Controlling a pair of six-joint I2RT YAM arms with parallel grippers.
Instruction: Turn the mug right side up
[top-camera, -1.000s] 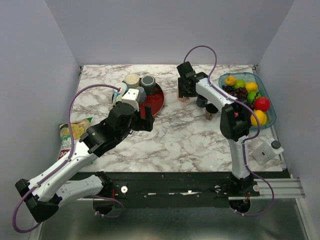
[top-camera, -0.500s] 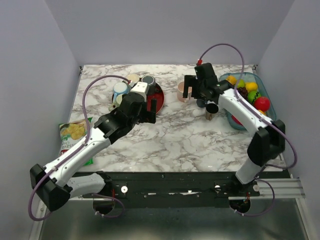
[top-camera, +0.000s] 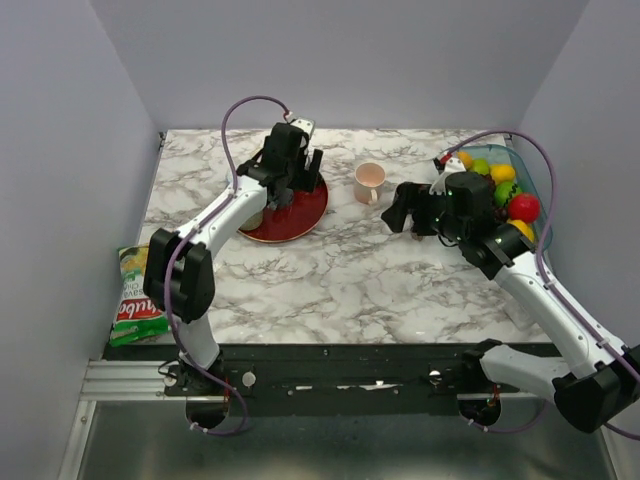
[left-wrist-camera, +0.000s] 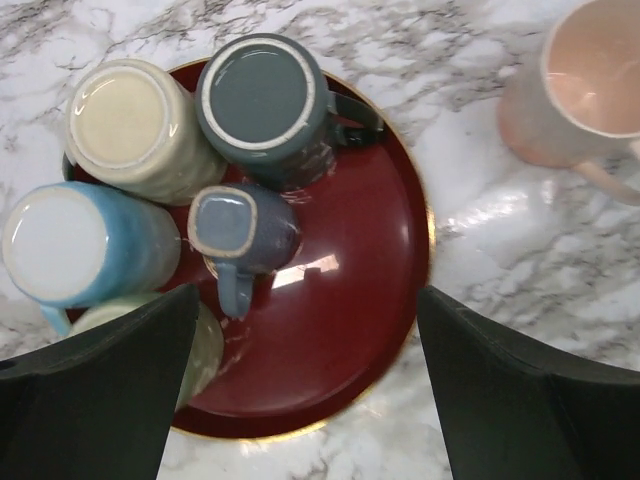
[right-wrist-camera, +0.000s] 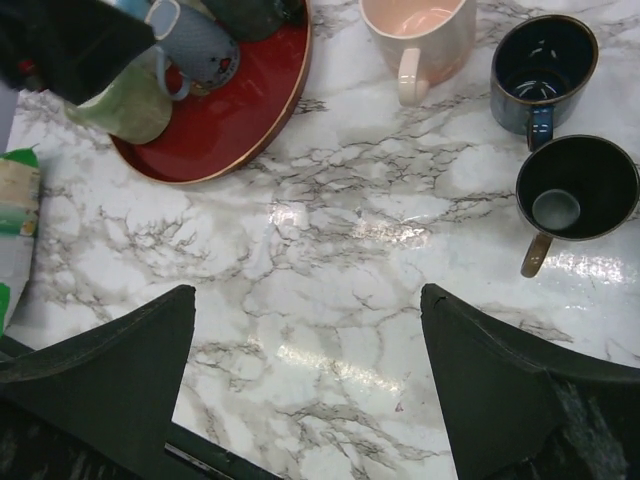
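A: Where is the upturned small grey mug (left-wrist-camera: 243, 225)?
B: On the red tray (left-wrist-camera: 390, 250), hemmed by other mugs (left-wrist-camera: 265, 100) on one side, with bare tray toward the upright pink mug (left-wrist-camera: 575, 90).
A: The grippers?
B: The left gripper (left-wrist-camera: 308, 300) hovers over the tray, the right gripper (right-wrist-camera: 308, 300) over open marble table (right-wrist-camera: 330, 230). Both are spread wide and empty.

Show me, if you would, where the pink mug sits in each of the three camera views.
Top external: the pink mug stands upright on the marble at upper centre, just right of the red plate.
Left wrist: top right corner, partly cut off by the frame, right of the plate.
Right wrist: top centre, right of the plate.
Shared landmark: the red plate.
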